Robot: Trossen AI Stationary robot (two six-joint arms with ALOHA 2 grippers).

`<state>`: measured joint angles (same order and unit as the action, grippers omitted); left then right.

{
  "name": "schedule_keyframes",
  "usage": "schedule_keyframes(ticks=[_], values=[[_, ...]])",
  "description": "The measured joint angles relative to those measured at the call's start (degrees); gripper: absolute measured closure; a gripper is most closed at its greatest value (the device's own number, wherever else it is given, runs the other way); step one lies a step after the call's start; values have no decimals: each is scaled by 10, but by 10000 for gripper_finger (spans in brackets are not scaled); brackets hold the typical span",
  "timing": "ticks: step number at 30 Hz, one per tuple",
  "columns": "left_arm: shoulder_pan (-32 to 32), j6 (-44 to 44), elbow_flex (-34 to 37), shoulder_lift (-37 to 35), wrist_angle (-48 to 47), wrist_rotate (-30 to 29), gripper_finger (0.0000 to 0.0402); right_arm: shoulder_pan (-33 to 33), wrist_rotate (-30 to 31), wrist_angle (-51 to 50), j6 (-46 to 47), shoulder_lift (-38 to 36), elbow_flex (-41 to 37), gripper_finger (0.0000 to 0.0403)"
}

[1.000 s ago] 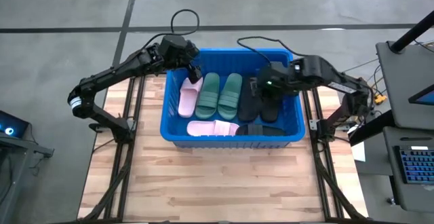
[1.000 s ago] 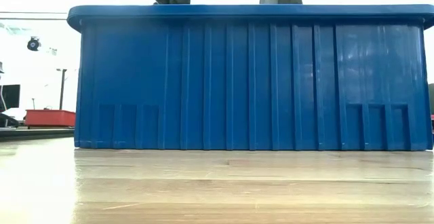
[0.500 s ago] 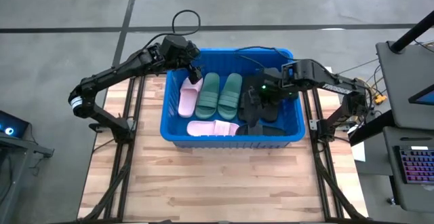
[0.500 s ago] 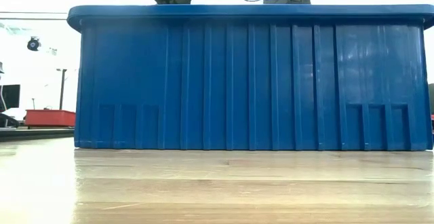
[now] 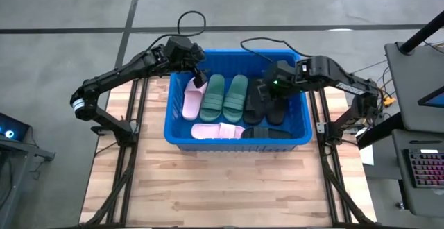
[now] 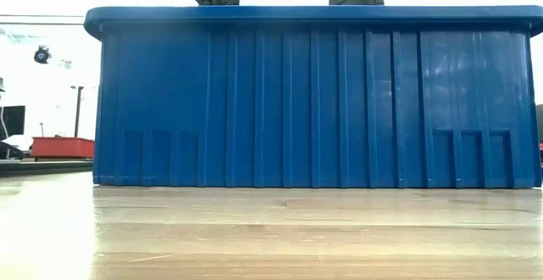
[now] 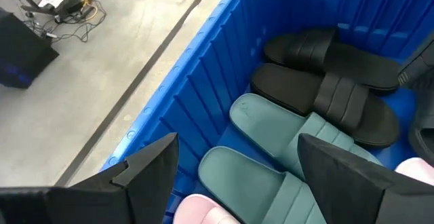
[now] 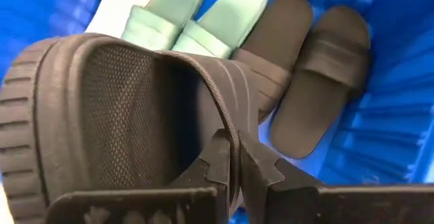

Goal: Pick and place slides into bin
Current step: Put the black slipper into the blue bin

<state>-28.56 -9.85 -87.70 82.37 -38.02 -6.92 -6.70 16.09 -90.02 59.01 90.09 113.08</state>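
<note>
We see a grey concrete floor (image 5: 62, 7) around the wooden table (image 5: 222, 187). A red tray (image 6: 58, 148) sits far behind, against bright light.

1. The bin (image 5: 179, 133) is bright blue with ribbed walls.
2. The slides inside: two sage green (image 5: 224, 96), two light pink (image 5: 194, 98), the rest black (image 5: 269, 132).
3. The worktop (image 5: 222, 187) is pale striped wood.

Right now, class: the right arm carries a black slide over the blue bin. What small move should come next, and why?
Probably open the right hand: it pinches the black slide by its strap, already above the bin, where the other slides lie. The left hand waits, open, over the bin's far left corner.
</note>
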Motion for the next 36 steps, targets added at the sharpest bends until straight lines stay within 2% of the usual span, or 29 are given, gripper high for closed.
schedule_keyframes(ticks=[7,9,12,18,21,25,30,33,36], values=[[0,0,0,0,-2,9,118,9,-14,0,-160,-7,0,394],[0,0,0,0,-2,9,118,19,-26,0,-237,-8,0,394],[0,-7,0,0,-2,19,118,38,-13,0,-360,-9,0,394],[0,-50,0,0,-2,114,118,64,67,1,-676,-6,0,394],[0,-79,0,0,-1,160,118,60,51,30,-778,-6,0,394],[0,-97,0,0,1,204,118,48,-35,117,-781,-6,17,394],[-7,-133,1,-11,-12,249,118,42,-91,160,-767,-10,86,394],[-30,-129,1,-25,-20,343,118,32,-136,159,-748,-24,113,394],[-59,-78,1,-38,9,491,118,20,-140,184,-744,-52,109,394]])
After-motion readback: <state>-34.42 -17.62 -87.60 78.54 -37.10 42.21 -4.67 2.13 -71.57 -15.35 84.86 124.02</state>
